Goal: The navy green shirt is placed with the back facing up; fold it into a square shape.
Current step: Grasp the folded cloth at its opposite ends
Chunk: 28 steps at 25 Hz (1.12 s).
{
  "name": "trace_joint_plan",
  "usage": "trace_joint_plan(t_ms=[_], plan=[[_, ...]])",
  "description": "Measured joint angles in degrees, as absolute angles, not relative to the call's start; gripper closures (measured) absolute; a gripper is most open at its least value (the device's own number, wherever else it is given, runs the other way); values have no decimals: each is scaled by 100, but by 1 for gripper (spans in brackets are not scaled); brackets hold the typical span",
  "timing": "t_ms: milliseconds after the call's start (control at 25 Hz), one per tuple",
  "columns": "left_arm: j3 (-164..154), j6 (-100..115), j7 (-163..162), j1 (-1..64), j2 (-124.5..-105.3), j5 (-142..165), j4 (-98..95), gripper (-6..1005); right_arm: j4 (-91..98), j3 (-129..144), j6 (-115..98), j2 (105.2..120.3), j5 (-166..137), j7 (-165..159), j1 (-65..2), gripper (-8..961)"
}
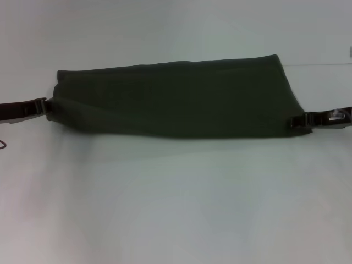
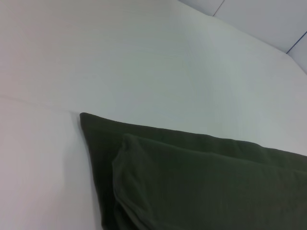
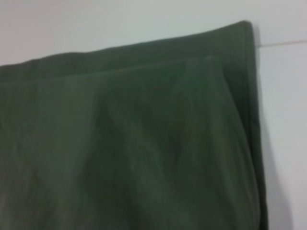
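Shirt [image 1: 176, 99]: mid-table [image 1: 176, 209], a long doubled band, plain side up.
Left gripper [image 1: 48, 105]: pinching the band's left end.
Right gripper [image 1: 294, 122]: part open, moving in at its right near corner.
Progress: lengthwise fold looks done; crosswise folds to a square remain.

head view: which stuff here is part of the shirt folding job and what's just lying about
Part of the job:
- navy green shirt, already folded into a long band
- left gripper at its left end
- right gripper at its right end

Just there:
- white table; nothing else in sight
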State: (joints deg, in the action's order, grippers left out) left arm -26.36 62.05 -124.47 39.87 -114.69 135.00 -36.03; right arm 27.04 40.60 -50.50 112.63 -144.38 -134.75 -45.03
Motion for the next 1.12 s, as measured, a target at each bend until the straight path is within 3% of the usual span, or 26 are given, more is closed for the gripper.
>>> trace_joint_plan(t_ms=[480,560,800,1000,1120], plan=[[-2637,6209,-12437,3983,-11493,13482,-3603,981,2559,4204,-4754,11338,-14420,-13412,-4525,443],[-2636,6206,-12436,3989,-11494,13482,-3603,981,2576,4197,-4813,11326,-14405,-13372,-4515,566],[-2637,6205,-12436,4000,-11496,13480,-3603,981,2787,4148,-5067,11283,-14399,-13299,-4441,788],[-2636,6205,-12438,4006,-11488,13473,-3603,981,2967,4139,-5266,11257,-14385,-13267,-4368,904],[-2626,6205,-12439,4010,-11484,13470,-3603,981,2973,4055,-5413,11213,-14345,-13190,-4336,905]])
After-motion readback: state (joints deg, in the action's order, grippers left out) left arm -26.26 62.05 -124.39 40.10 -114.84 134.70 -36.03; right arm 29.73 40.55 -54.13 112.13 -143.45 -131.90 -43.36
